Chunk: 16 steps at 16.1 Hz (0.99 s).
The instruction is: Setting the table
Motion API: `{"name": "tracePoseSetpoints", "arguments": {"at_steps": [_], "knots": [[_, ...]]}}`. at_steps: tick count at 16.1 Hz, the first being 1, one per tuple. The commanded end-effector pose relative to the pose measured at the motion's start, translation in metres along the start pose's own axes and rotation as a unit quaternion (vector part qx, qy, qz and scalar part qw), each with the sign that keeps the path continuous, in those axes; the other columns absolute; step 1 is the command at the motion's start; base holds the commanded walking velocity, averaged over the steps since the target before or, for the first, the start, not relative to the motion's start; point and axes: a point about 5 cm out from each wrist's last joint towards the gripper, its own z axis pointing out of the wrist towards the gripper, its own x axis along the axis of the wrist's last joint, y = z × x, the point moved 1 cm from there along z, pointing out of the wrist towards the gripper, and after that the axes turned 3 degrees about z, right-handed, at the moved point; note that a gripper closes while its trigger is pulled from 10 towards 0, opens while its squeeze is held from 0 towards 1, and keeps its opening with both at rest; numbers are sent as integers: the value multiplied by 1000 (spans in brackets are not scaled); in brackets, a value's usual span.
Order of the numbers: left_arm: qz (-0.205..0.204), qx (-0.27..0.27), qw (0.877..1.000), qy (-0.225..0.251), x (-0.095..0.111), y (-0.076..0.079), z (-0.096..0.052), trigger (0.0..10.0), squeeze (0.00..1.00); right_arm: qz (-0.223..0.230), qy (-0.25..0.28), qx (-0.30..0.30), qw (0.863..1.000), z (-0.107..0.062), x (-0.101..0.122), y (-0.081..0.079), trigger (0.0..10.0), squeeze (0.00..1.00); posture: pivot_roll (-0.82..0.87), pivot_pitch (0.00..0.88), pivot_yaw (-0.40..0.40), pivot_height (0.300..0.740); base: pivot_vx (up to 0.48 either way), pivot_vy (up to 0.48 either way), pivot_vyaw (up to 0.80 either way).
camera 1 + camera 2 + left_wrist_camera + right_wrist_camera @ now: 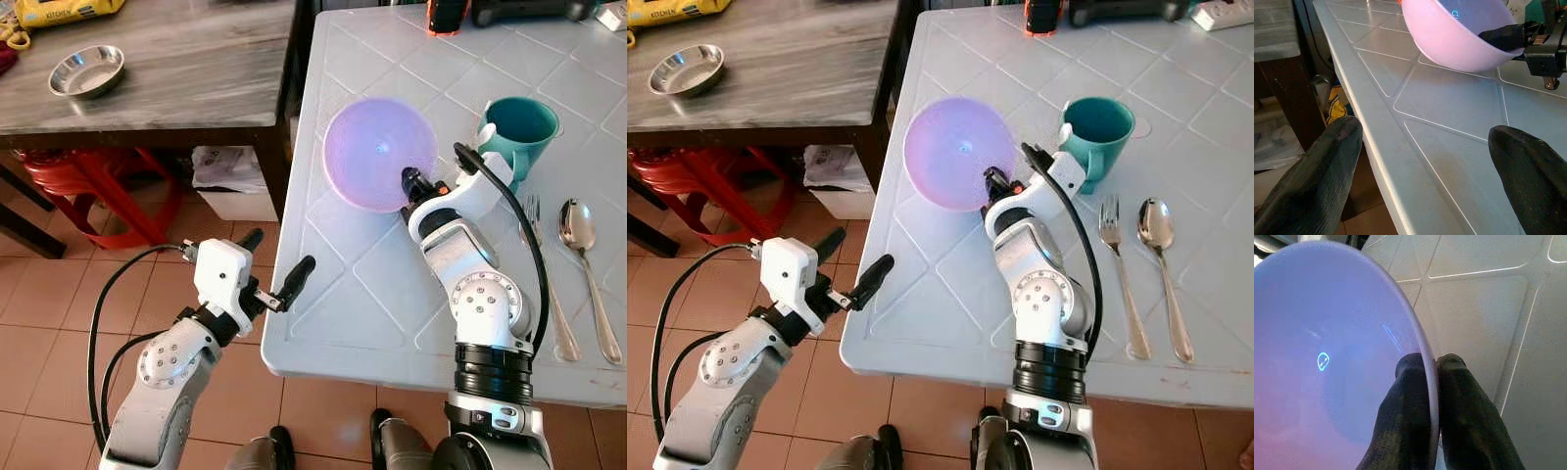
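On the white plastic table (392, 294) with its raised diamond pattern, near the left edge, sits a round, translucent pale-purple plastic bowl (377, 152). Its wall is thin and smooth, pinkish on the outside and bluer inside, with a tiny printed mark on the inner surface. In the left wrist view the bowl looks tipped, the side away from the robot raised.

The right gripper (1431, 369) pinches that near rim: one black finger lies inside the bowl, the other outside, and the thin edge is clamped between them. The silver right arm reaches over the table from the near edge.

Just to the right of the bowl stands a teal ceramic mug (519, 132), upright, handle toward the robot, close to the arm's wrist. Further right lie a steel fork (544, 279) and a steel spoon (585, 264), side by side and apart from each other, handles pointing to the near edge.

The left gripper (272, 266) hangs off the table's left side above the terracotta tiled floor (59, 313), fingers spread wide with nothing between them.

Further left, a small round steel dish (86, 70) rests on a grey wooden table (186, 69).
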Motion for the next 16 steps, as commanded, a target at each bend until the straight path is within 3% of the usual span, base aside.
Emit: {"name": "tracePoseSetpoints", "arguments": {"at_steps": [1,3,4,7,9,13,15,16], "knots": [[3,5,1000,-4,-1,-2,-2,10000,0,10,-17,2,1000,-3,-10,-1,0,0,-121,268,120,740,0,0,0],[6,2,1000,-4,-1,-2,-1,10000,0,-19,-16,7,1000,-4,-8,1,0,0,-122,263,119,740,0,0,0],[13,5,1000,-3,-2,-5,0,10000,0,-62,-11,14,998,-4,-5,1,0,0,-126,256,115,740,0,0,0],[32,63,997,9,2,-28,8,10000,0,-170,20,45,984,-11,7,-2,0,0,-130,250,107,740,0,0,0],[52,94,994,14,5,-41,14,10000,0,-214,28,64,974,-16,8,-5,0,0,-138,242,103,740,0,0,0],[83,179,980,17,9,-69,22,10000,0,-350,54,146,924,-38,21,-13,0,0,-160,231,110,740,0,0,0],[97,223,970,8,6,-76,22,10000,0,-367,70,153,915,-45,37,-9,0,0,-170,221,111,740,0,0,0],[98,242,965,4,4,-79,21,10000,0,-391,72,163,903,-49,39,-9,3529,0,-173,219,113,740,0,0,0]]}}
